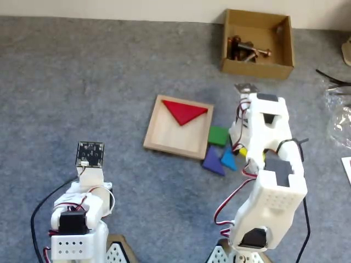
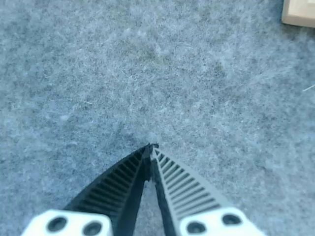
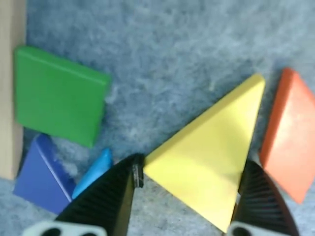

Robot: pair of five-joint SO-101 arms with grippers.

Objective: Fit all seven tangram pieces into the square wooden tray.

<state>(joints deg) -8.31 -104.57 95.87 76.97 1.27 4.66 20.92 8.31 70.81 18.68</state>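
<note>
right wrist view: orange piece (image 3: 290, 137) lies beside yellow triangle (image 3: 211, 157).

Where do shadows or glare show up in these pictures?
High view: even light, with shade inside the cardboard box. Right wrist view: a faint sheen on the yellow triangle and the orange piece. Left wrist view: flat light on the grey felt around the shut pincer, no glare.
</note>
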